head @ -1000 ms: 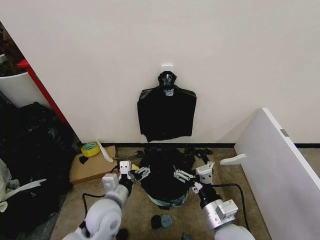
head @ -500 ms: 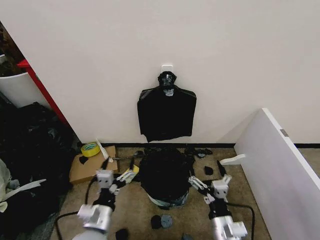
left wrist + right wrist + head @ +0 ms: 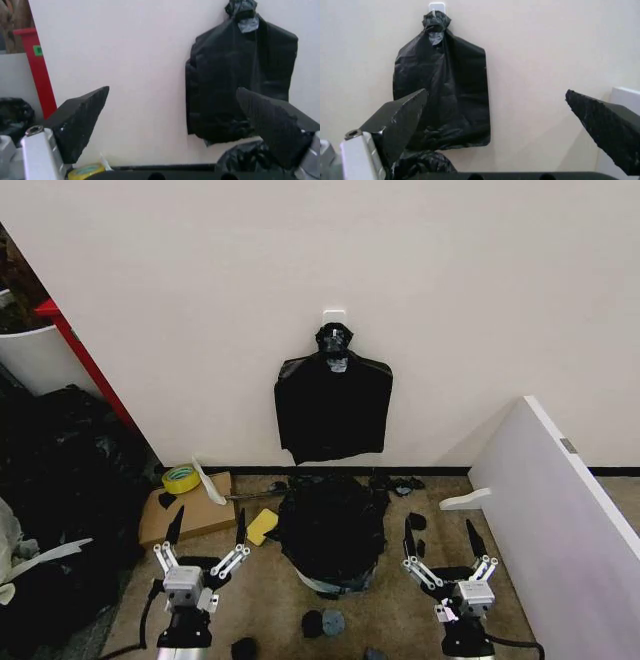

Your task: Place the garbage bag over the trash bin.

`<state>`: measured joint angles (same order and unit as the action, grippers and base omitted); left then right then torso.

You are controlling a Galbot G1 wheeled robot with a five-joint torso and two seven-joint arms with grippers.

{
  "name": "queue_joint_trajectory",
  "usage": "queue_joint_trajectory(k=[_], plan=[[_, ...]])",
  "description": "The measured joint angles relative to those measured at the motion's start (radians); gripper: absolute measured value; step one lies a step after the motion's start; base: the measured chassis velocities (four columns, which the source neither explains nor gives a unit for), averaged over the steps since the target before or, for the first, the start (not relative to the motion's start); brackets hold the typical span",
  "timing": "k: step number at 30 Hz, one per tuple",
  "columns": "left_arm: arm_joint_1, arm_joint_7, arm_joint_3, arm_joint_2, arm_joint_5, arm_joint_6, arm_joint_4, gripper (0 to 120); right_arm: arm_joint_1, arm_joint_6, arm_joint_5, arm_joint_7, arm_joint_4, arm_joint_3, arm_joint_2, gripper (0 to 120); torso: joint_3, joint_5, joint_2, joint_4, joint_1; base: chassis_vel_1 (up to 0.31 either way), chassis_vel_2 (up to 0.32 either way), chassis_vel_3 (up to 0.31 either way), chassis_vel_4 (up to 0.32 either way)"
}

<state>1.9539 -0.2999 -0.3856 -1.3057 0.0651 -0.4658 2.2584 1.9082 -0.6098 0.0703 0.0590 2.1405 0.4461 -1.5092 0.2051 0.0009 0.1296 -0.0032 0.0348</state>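
The black garbage bag lies draped over the trash bin, whose pale lower wall shows under the plastic. My left gripper stands open to the left of the bin, apart from it, nothing between its fingers. On the bin's other side my right gripper is also open and holds nothing. In the left wrist view the left gripper faces the wall, with a bit of the bag low down. The right wrist view shows the right gripper and the bag likewise.
A flat black bundle hangs from a wall hook above the bin. A heap of black plastic fills the left. A cardboard box, yellow tape roll and yellow sponge lie left of the bin. A white board leans at the right.
Both grippers have drawn back from the bag's sides, toward me and outward, and now stand apart from it with their fingers spread. The bag stays on the bin.
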Motion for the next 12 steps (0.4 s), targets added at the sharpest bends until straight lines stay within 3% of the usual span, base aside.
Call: queue_joint_trajectory(k=[12], plan=[[0.02,-0.008,0.029,0.002,0.038,-0.023,-0.006,100,0.009,0.032,0.009,-0.003,0.026,0.008,-0.013,100,0.0,-0.0001,0.0,0.0,0.0,0.0,0.0,0.0,0.0]])
